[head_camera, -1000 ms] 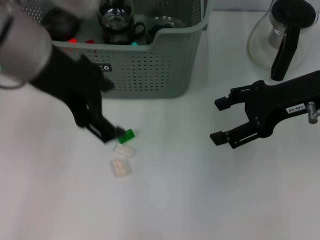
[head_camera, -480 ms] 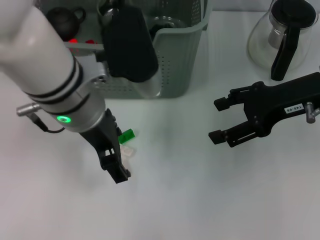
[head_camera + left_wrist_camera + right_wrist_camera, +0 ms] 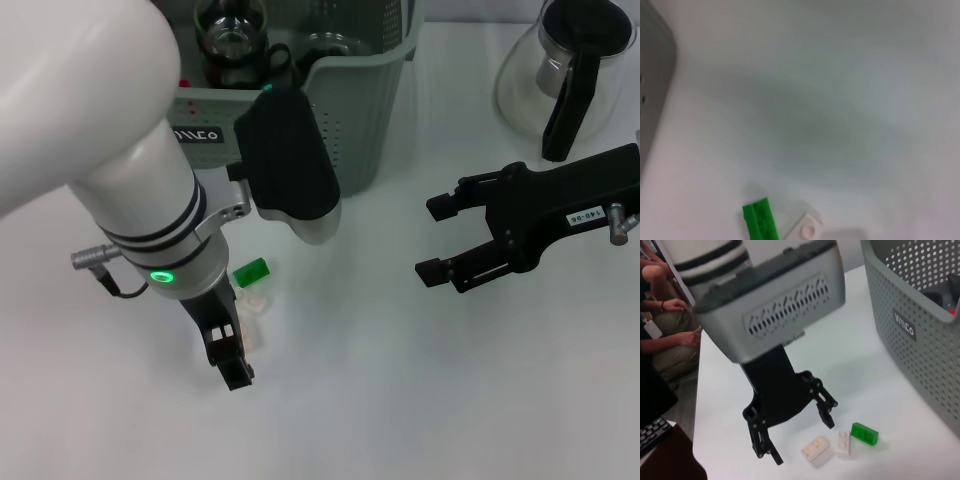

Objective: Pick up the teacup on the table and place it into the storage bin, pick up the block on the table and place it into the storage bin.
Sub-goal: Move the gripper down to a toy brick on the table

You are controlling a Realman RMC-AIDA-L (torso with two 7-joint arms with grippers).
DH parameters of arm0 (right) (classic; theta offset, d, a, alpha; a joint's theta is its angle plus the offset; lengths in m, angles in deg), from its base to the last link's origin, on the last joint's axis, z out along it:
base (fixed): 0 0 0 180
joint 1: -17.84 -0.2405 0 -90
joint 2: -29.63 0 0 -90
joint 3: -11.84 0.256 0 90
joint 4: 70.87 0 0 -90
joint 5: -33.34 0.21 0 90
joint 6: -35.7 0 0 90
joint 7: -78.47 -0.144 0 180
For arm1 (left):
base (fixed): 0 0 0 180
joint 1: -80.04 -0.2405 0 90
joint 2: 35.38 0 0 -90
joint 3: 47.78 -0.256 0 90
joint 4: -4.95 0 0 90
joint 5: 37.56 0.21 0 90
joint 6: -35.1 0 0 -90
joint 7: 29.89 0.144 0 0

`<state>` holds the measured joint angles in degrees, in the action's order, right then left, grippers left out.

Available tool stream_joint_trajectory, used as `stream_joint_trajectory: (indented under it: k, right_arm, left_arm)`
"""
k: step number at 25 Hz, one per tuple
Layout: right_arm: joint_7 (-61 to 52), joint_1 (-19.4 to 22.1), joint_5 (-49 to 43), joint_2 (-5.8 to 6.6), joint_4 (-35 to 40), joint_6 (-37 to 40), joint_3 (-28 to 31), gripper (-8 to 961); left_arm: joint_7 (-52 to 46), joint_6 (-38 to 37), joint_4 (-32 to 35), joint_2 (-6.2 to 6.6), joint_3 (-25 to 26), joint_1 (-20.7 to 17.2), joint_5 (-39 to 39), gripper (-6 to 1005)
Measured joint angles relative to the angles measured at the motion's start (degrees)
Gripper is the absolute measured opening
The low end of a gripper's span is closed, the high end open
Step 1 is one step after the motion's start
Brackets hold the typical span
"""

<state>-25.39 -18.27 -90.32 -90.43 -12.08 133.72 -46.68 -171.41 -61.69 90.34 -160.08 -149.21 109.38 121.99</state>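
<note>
White tabletop is carrying blocks beside the perforated grey-green plastic storage bin.
Left gripper is hovering with fingers spread wide above the pale cream plastic blocks, gripping nothing; the small green plastic block is lying just beside them, near the bin's front wall. Right gripper is idling released, well apart.

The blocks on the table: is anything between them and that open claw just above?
Nothing visible. The left claw hangs open over the cream block, with the small white block and green block beside it. The right claw waits apart.
</note>
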Motion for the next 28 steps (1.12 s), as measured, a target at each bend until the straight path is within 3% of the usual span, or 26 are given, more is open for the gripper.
stream_joint_trajectory:
  k: [21, 28]
  right_arm:
    - [0.24, 0.15, 0.00, 0.09, -0.59, -0.40, -0.01, 946]
    - [0.27, 0.17, 0.00, 0.09, -0.55, -0.56, -0.01, 946]
  left_arm:
    - [-1.97, 3.36, -5.77, 0.25, -0.82, 1.84, 1.02, 844]
    - [-1.71, 3.65, -6.06, 0.17, -1.02, 1.92, 1.03, 773]
